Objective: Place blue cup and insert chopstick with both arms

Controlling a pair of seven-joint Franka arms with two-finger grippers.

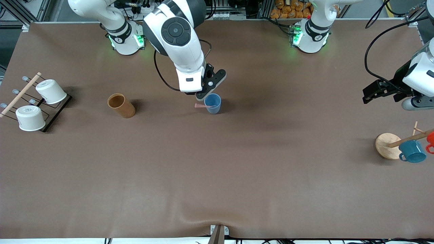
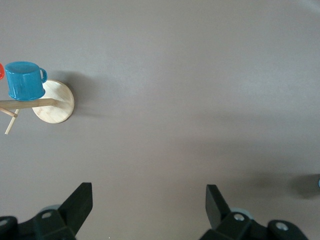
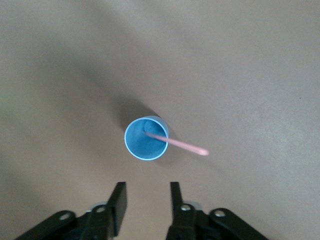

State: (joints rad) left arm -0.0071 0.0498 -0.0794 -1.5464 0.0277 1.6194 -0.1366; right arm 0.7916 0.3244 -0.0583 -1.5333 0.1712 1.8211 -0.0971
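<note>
The blue cup (image 1: 213, 103) stands upright on the brown table near its middle. The pink-red chopstick (image 1: 202, 106) rests in it, leaning over the rim toward the right arm's end of the table. In the right wrist view the cup (image 3: 145, 139) shows from above with the chopstick (image 3: 185, 146) sticking out of it. My right gripper (image 1: 202, 96) (image 3: 147, 187) hangs well above the cup, open and empty. My left gripper (image 1: 365, 96) (image 2: 149, 192) is open and empty, up over the left arm's end of the table.
A brown cork-coloured cylinder (image 1: 121, 105) stands toward the right arm's end, and past it a rack (image 1: 51, 115) holds two white cups. A wooden mug tree (image 1: 386, 145) with a teal mug (image 1: 412, 151) (image 2: 24, 80) and a red mug (image 1: 430, 139) stands under the left gripper.
</note>
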